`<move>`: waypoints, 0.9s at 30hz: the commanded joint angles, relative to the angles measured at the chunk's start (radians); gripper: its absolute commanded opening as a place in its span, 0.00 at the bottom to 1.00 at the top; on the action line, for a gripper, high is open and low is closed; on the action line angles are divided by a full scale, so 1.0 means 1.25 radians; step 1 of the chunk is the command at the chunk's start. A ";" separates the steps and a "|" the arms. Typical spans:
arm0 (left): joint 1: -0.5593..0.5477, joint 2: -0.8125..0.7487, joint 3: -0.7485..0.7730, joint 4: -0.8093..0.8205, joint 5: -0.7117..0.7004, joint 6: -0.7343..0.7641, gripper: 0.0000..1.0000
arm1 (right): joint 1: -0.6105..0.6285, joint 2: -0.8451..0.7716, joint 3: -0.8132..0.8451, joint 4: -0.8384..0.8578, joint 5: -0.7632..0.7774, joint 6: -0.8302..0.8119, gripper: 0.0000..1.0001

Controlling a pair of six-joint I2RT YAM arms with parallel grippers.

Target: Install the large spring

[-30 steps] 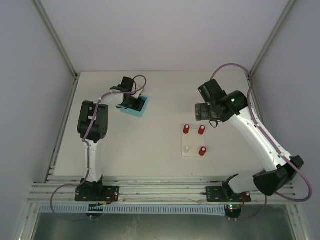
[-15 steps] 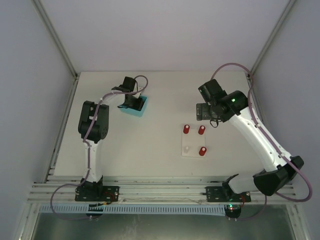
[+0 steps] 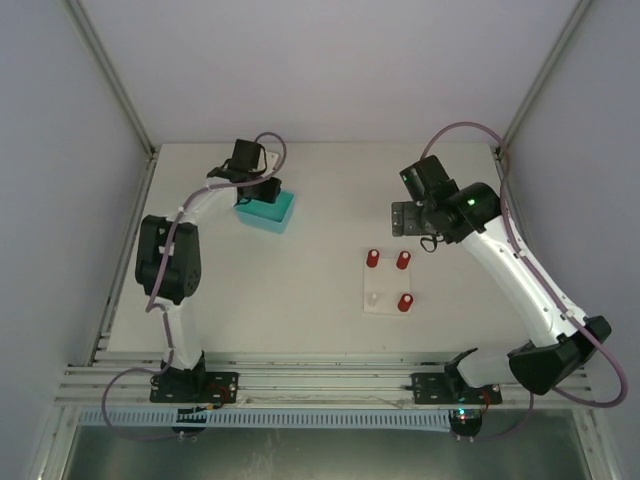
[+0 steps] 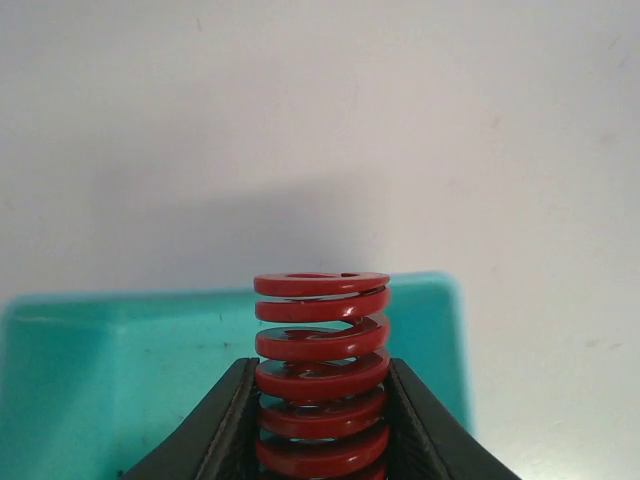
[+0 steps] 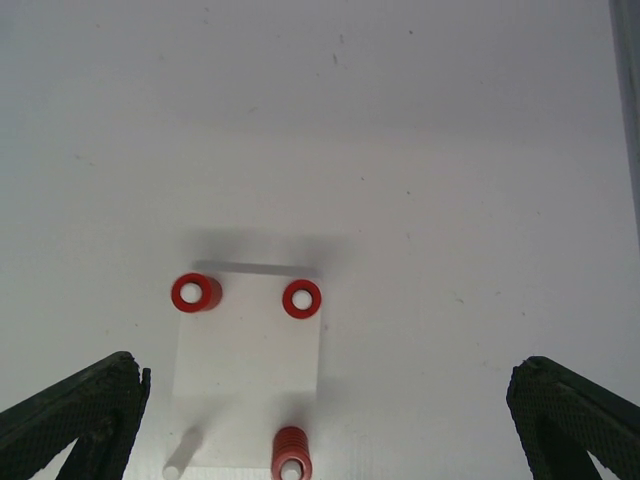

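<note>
Spring (image 4: 321, 380), red flat-wire coil, upright betw. ribbed black L jaws.

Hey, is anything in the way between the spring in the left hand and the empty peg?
Nothing visible. Bare table lies between the teal bin, where the left hand grips the large spring, and the empty peg at the plate's near-left corner. The open right hand hovers beyond it.
</note>
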 commanded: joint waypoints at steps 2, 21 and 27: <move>-0.010 -0.115 -0.031 0.085 0.045 -0.046 0.09 | -0.024 0.003 0.038 0.089 -0.103 -0.045 0.99; -0.137 -0.284 -0.313 0.552 0.385 0.012 0.09 | -0.219 0.223 0.132 0.261 -0.767 0.047 0.78; -0.181 -0.283 -0.298 0.561 0.438 0.063 0.08 | -0.204 0.262 0.155 0.282 -0.830 0.042 0.71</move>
